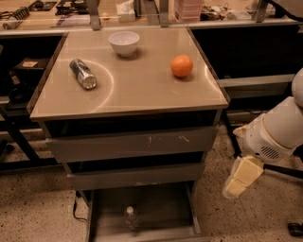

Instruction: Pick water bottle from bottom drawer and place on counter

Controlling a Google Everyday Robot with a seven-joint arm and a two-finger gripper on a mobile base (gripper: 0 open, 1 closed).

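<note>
The water bottle [131, 217], clear with a white cap, stands on the floor of the open bottom drawer [161, 208] at the foot of the grey cabinet. The counter [142, 85], a glossy beige top, carries other items. My gripper [240, 178], cream-coloured, hangs at the right of the cabinet at the height of the middle drawer, to the right of and above the bottle, and apart from it. It holds nothing that I can see.
On the counter lie a silver can [83, 73] on its side, a white bowl [124, 42] and an orange [182, 65]. Two shallower drawers [132, 144] sit above the bottom one. A cluttered bench [142, 14] runs behind. Speckled floor lies around.
</note>
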